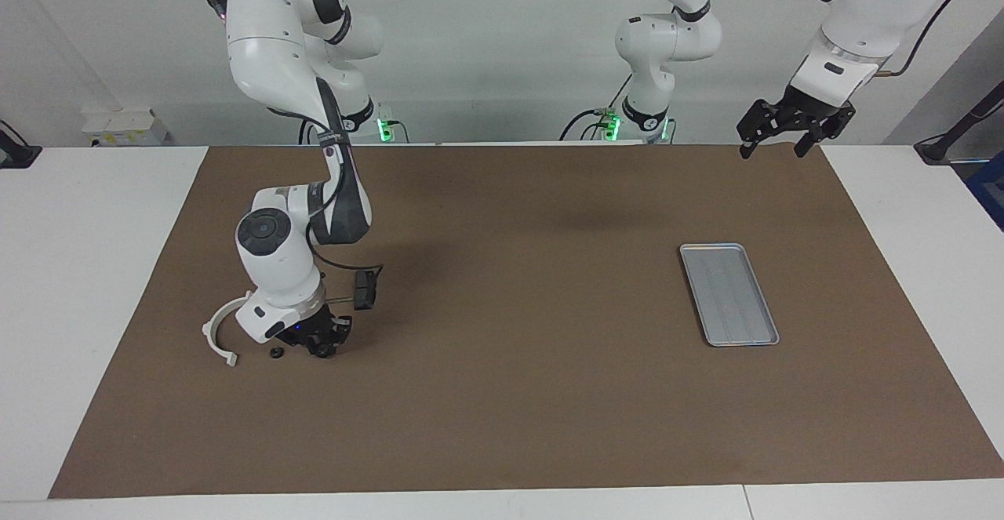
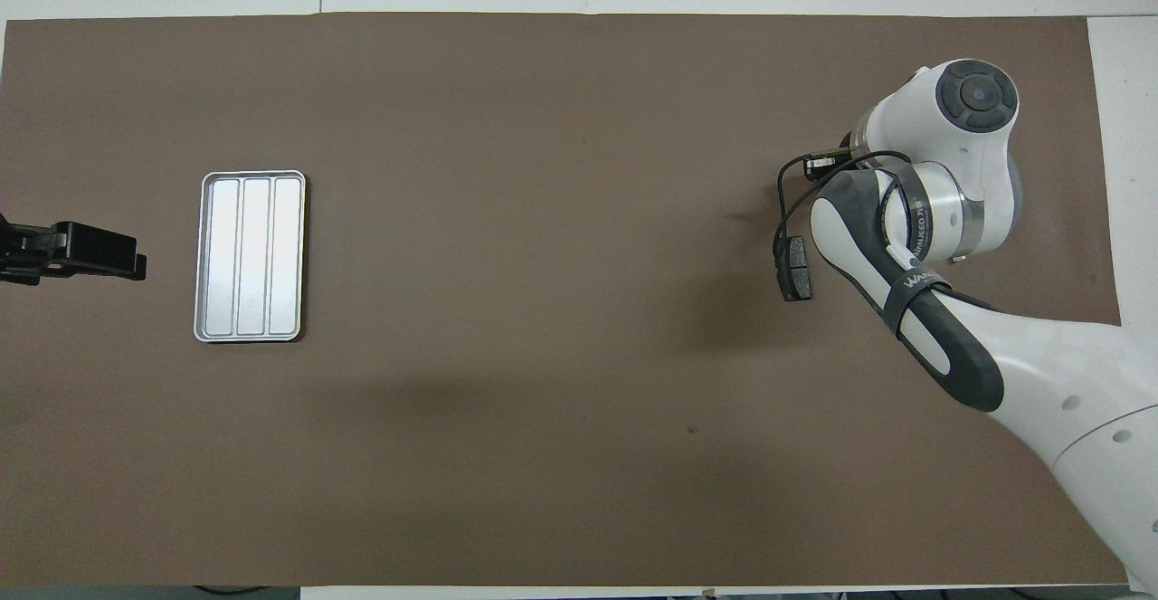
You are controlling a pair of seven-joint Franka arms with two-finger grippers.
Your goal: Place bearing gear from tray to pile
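Right hand (image 1: 323, 345) low by pile (image 1: 222, 335) — tray (image 1: 729, 293) bare.

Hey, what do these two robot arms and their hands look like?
Both arms are glossy white with rounded shells and dark grey joint bands. The right arm has a round dark grey cap on its wrist, grey lettering on its forearm and a thin black cable looping alongside. The right hand and left hand are black, each two-fingered.
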